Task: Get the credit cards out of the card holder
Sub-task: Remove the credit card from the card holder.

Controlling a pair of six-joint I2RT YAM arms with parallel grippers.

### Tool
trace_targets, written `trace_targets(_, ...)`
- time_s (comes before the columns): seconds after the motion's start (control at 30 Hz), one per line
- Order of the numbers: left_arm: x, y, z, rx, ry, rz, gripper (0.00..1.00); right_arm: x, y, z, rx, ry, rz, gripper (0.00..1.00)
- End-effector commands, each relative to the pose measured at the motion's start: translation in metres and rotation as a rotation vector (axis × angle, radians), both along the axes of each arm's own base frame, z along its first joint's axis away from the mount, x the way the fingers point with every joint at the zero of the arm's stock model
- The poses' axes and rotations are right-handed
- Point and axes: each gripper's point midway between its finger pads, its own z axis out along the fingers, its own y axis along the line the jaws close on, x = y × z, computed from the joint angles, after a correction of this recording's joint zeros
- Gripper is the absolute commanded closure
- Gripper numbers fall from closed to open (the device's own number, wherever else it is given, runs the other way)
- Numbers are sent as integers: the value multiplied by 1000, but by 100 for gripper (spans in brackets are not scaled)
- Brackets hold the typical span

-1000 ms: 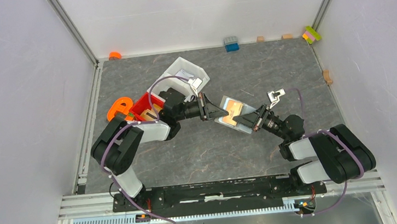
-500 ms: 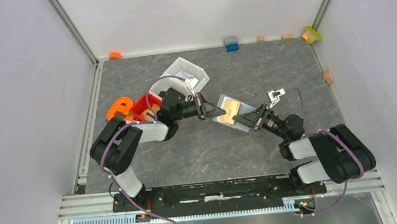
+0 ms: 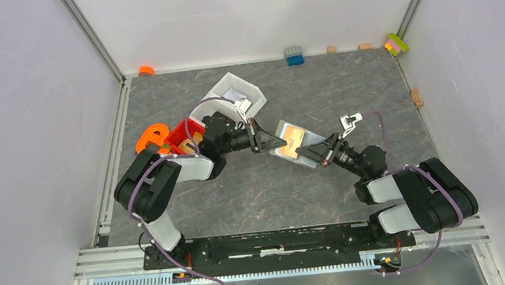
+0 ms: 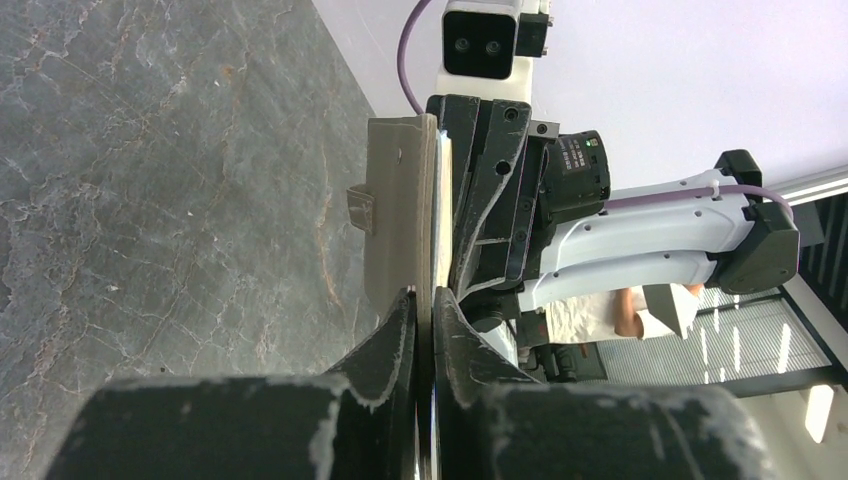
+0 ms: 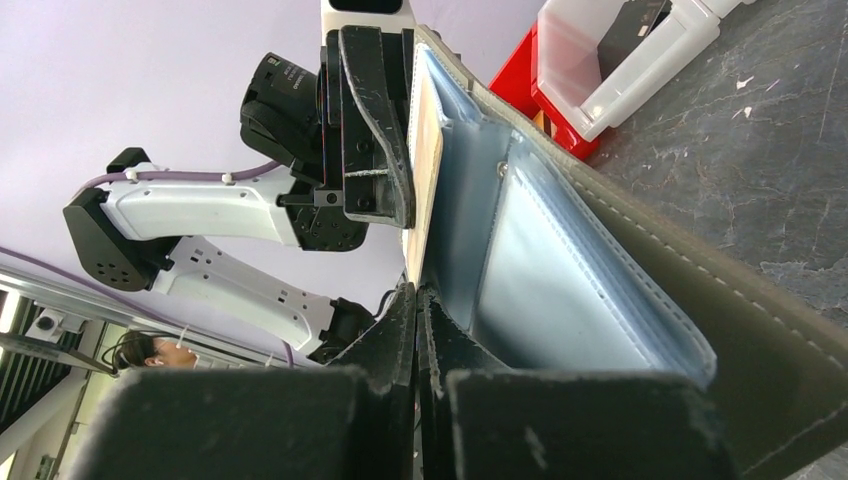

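The taupe card holder [image 3: 295, 140] is held open above the table between both arms. My left gripper [image 3: 272, 143] is shut on one end of its flap. My right gripper [image 3: 309, 152] is shut on the edge of an orange-faced card. In the left wrist view the left gripper [image 4: 424, 300] pinches the flap [image 4: 398, 200] edge-on, with a thin cream layer beside it. In the right wrist view the right gripper [image 5: 415, 295] pinches that same thin cream edge. The holder's pale blue lining [image 5: 560, 290] opens to the right. The cream layer is the orange-faced card, which shows clearly from above.
A white bin [image 3: 231, 94] and a red bin [image 3: 186, 133] stand behind the left arm, with an orange object [image 3: 151, 135] beside them. Small blocks lie along the back wall. Both bins show in the right wrist view [image 5: 620, 60].
The left gripper and the held card holder have shifted slightly to the left. The left gripper has closed fully; the right grip is unchanged.
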Motion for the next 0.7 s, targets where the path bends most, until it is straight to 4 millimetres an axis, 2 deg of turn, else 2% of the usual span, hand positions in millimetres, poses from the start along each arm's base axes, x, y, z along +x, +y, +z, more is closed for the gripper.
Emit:
trace_targets(0.0,15,12,12,-37,-21,71,86,-24,-5,80,114,-433,12,100)
trace_targets(0.13,16,14,13,-43,-19,76,86,-23,-5,79,114,-427,9,100)
trace_targets(0.23,16,16,13,-47,-17,81,82,-23,-5,79,113,-429,10,100)
trace_targets(0.47,21,22,12,-48,-10,111,89,-20,-7,75,104,-413,-5,100)
trace_targets(0.67,27,30,8,-33,0,156,94,-7,-10,59,57,-346,-45,100)
